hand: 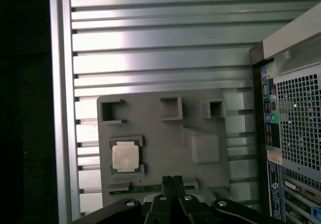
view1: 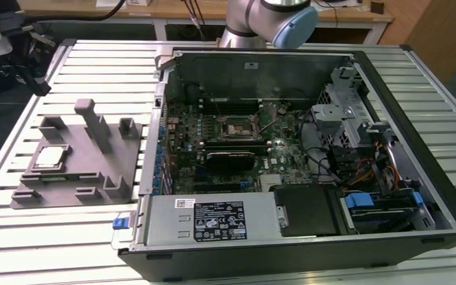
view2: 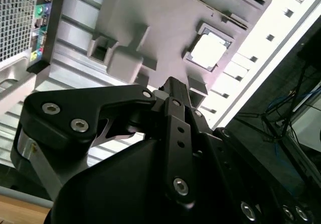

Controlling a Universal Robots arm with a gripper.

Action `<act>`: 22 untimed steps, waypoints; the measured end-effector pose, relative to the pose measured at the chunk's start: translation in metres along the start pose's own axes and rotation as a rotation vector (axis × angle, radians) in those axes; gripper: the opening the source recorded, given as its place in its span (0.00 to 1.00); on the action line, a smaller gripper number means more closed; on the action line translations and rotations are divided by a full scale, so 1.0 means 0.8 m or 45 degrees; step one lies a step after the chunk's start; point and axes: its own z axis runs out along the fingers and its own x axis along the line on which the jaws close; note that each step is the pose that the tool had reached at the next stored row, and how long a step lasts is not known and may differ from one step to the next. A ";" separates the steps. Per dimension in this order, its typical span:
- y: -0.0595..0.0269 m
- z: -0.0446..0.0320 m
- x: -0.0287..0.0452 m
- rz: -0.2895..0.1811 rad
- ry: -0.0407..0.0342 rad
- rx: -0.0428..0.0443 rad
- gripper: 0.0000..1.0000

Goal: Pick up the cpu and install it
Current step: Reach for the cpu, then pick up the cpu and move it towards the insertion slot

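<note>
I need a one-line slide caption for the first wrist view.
The cpu rests in its grey fixture beside the computer case.

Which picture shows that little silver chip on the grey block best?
The first wrist view: it looks straight down on the cpu, unobstructed in its grey fixture pocket. The second wrist view catches it slanted; the exterior view sees it from afar.

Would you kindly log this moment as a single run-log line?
gripper: apart from cpu, jaws shut, holding nothing | cpu: in grey fixture pocket, not grasped | pc case: open
</note>
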 end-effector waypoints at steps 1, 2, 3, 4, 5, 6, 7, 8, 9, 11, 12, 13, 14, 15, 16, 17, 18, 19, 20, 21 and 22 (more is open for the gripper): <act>0.000 0.0003 0.0042 0.000 -0.0001 0.000 0.11; -0.001 0.0006 0.0087 0.000 -0.0001 0.000 0.11; -0.001 0.0009 0.0131 0.000 -0.0001 0.000 0.11; -0.001 0.0012 0.0167 0.000 -0.0001 0.000 0.11; -0.002 0.0015 0.0200 0.000 0.0000 0.000 0.11; -0.002 0.0018 0.0230 0.000 -0.0001 0.000 0.11; -0.002 0.0022 0.0257 0.000 -0.0002 0.000 0.11; -0.002 0.0026 0.0281 0.000 -0.0001 0.000 0.11; -0.002 0.0030 0.0302 0.000 -0.0001 0.000 0.11; -0.003 0.0039 0.0344 0.000 0.0000 0.000 0.11; -0.003 0.0045 0.0365 0.000 -0.0001 0.000 0.11; -0.003 0.0051 0.0386 0.000 -0.0001 0.000 0.11; -0.003 0.0056 0.0402 0.000 0.0001 0.000 0.11; -0.003 0.0060 0.0417 0.000 0.0000 0.000 0.11; -0.004 0.0062 0.0427 0.000 0.0000 0.000 0.11; -0.004 0.0062 0.0432 0.000 0.0000 0.000 0.11; -0.004 0.0063 0.0433 0.000 0.0001 0.000 0.11; -0.004 0.0064 0.0433 0.000 0.0002 0.000 0.11; -0.004 0.0066 0.0434 0.000 0.0001 0.000 0.11; -0.004 0.0069 0.0435 0.000 0.0000 0.000 0.11; -0.004 0.0072 0.0435 0.000 0.0000 0.000 0.11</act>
